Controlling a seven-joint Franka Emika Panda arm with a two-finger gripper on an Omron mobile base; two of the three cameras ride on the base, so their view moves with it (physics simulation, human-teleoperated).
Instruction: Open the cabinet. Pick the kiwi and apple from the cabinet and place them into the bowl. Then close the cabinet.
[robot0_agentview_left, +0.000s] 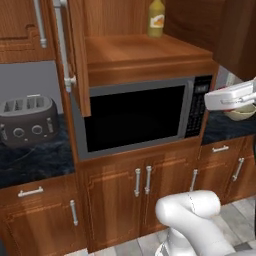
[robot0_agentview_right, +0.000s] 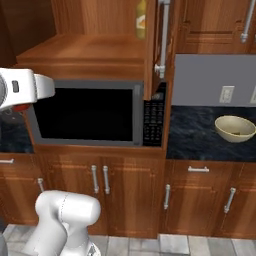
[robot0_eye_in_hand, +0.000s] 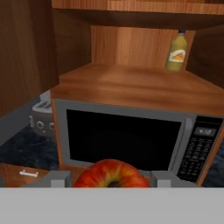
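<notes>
The apple (robot0_eye_in_hand: 111, 174), round, glossy and red with a yellowish blush near its stem dimple, sits between the two fingers (robot0_eye_in_hand: 59, 178) at the bottom of the hand view, which close on it from either side. It hangs in front of the microwave (robot0_eye_in_hand: 131, 135), a boxy appliance with a dull silver frame, a flat black glass door and a dark keypad on its right.

Above the microwave runs the smooth reddish-brown wooden shelf of the cabinet (robot0_agentview_left: 140, 52), its raised-panel door (robot0_agentview_left: 75, 55) swung open, with a long silver bar handle (robot0_agentview_left: 62, 45). At the back of the shelf stands a tall yellow bottle (robot0_agentview_left: 156, 18) with an orange label.

The bowl (robot0_agentview_right: 235, 128), round, cream and wide-rimmed, rests on the dark speckled table (robot0_agentview_right: 195, 135) to the right of the microwave, well apart from the cabinet shelf. In the left base view the white hand only overlaps it, being well short of it. A rounded grey toaster (robot0_agentview_left: 27, 120) stands on the table at the left. Below are low wooden cabinets (robot0_agentview_left: 140, 195) with short silver handles.
</notes>
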